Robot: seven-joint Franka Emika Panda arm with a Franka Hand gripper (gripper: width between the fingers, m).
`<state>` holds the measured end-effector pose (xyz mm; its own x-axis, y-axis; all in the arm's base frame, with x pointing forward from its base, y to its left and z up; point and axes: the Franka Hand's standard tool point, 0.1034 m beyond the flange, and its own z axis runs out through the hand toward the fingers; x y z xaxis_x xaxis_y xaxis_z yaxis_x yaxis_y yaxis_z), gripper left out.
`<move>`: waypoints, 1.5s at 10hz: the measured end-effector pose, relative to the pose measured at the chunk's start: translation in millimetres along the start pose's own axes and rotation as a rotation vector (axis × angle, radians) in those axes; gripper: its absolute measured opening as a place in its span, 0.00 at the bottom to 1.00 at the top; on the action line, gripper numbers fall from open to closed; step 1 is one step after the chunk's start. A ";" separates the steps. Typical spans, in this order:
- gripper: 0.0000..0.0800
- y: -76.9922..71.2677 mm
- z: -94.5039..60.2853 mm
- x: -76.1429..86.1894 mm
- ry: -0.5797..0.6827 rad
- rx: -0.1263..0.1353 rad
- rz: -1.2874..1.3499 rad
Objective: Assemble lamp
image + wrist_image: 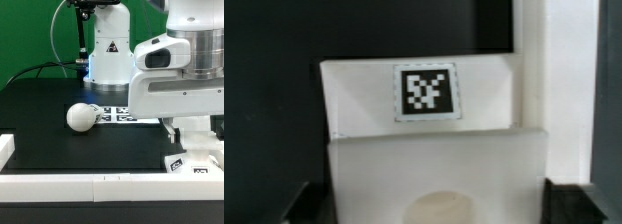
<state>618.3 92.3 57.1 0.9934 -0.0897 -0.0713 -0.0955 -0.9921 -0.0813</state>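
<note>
Lamp base (188, 160): lower right of exterior view, just beside the white border rail (100, 186). Tagged face fills only the middle of the wrist view.

Gripper (193, 143): down over the base. Clenched on it.

Bulb (82, 117): left of centre, well apart, near the marker board (122, 113).

Judgement: let go of the base and leave it by the rail. A skewed release likely twists it.

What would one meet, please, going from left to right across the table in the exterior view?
The bulb → marker board → lamp base, at the exterior view's right.
</note>
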 end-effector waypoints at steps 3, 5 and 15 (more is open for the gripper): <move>0.87 0.0 0.1 0.0 0.000 0.000 0.000; 0.87 3.8 -20.7 -7.6 -0.023 0.009 0.013; 0.87 73.7 -67.6 -26.8 -0.088 0.056 0.132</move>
<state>588.9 15.6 120.2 0.9629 -0.2087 -0.1713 -0.2307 -0.9655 -0.1207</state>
